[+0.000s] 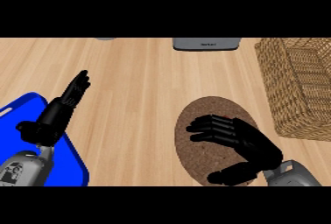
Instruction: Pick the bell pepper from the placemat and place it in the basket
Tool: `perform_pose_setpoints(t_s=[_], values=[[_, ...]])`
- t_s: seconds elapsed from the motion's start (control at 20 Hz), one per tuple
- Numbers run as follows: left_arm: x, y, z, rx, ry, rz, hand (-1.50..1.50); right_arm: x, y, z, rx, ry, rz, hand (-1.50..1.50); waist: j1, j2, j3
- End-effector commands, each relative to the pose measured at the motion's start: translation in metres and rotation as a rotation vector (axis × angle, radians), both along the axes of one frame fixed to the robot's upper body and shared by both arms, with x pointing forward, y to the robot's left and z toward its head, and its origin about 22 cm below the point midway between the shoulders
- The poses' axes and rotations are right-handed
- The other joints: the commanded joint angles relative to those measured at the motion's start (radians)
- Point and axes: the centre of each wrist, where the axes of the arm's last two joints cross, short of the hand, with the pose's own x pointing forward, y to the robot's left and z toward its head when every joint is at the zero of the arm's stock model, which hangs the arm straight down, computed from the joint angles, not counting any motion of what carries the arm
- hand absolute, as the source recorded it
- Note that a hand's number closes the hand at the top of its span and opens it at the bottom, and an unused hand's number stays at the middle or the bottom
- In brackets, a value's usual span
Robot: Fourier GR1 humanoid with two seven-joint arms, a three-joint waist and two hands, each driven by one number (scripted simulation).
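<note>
Brown, rough-grained round placemat (197, 144) sits under the right hand (249, 146), whose open fingers cover the bell pepper (227, 117), only a red sliver showing; best grip it, then lift straight up before crossing to the woven wicker basket (297, 87); left hand (71, 98) rests straight-fingered over the glossy blue tray (71, 170).

1 placemat (197, 151), 1 basket (298, 87), 1 blue tray (65, 166), 1 grey appliance (205, 43) top centre, 2 hands: left hand (68, 98), right hand (236, 144).
</note>
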Motion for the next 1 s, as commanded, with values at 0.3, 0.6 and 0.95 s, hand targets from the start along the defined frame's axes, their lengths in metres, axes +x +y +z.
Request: perform_pose_setpoints(t_s=[0.3, 0.6, 0.95], values=[[-0.006, -0.002, 0.001, 0.005, 0.003, 0.006, 0.0, -0.005, -0.049, 0.095, -0.504, -0.378, -0.351, -1.5, -0.018, -0.007, -0.004], [-0.004, 0.012, 0.003, -0.003, -0.005, -0.007, 0.0, -0.036, -0.048, 0.14, -0.795, -0.206, -0.275, -1.5, -0.012, 0.001, -0.004], [0.007, -0.017, 0.011, 0.003, -0.001, -0.015, 0.0, -0.042, -0.067, 0.175, -0.829, -0.117, -0.24, -1.5, 0.003, 0.007, -0.001]])
